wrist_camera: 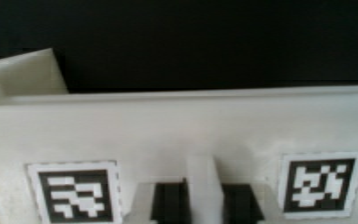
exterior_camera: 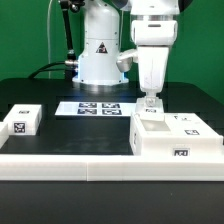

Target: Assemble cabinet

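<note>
**Cabinet build: gripper pinched on a white piece at the box, 1 block off to the side**

The table point(exterior_camera: 50, 90) is black, with a white rail point(exterior_camera: 60, 162) along its near edge and a green wall point(exterior_camera: 25, 30) behind it. The marker board point(exterior_camera: 98, 107) lies flat near the middle, in front of the arm's base.

The cabinet point(exterior_camera: 178, 138) sits against the rail on the exterior view's right. 1 small tagged block point(exterior_camera: 22, 121) sits well apart from it, over on that view's left.

The arm point(exterior_camera: 152, 45) comes straight down from above, wrist vertical, so the gripper point(exterior_camera: 150, 104) meets a separate white piece at the cabinet's end toward the exterior view's left.

In the wrist view the 2 dark fingers point(wrist_camera: 167, 205) stand close together, with a thin white strip of that piece point(wrist_camera: 194, 120) between them. To me that's the gripper point(wrist_camera: 204, 200) closed on the separate piece. 2 tags point(wrist_camera: 75, 190) flank the fingers on the white top face, and there's black table past the far edge.
</note>
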Tool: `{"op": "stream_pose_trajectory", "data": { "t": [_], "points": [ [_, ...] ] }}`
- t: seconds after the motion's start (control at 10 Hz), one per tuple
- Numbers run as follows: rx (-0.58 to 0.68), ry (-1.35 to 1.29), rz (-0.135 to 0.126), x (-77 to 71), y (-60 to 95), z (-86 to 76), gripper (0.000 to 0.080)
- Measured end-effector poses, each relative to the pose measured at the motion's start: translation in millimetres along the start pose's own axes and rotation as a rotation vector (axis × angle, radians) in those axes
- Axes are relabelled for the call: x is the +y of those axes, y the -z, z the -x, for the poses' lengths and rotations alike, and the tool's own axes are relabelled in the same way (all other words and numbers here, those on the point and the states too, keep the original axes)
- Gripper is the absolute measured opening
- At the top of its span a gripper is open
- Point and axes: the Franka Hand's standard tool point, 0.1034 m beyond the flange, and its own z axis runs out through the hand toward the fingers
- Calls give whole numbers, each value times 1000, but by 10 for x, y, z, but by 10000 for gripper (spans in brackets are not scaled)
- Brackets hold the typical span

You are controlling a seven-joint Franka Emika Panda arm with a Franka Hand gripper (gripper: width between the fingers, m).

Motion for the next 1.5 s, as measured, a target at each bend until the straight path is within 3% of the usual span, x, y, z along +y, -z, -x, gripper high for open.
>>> {"op": "stream_pose_trajectory", "data": {
  "t": [0.8, 1.0, 1.3, 1.5],
  "points": [
    [-18, 73, 7, 1, -6, 29, 69],
    [-17, 103, 12, 74, 4, 29, 69],
    [-27, 113, -8, 193, 2, 28, 69],
    [-23, 120, -1, 305, 3, 21, 69]
  ]
}}
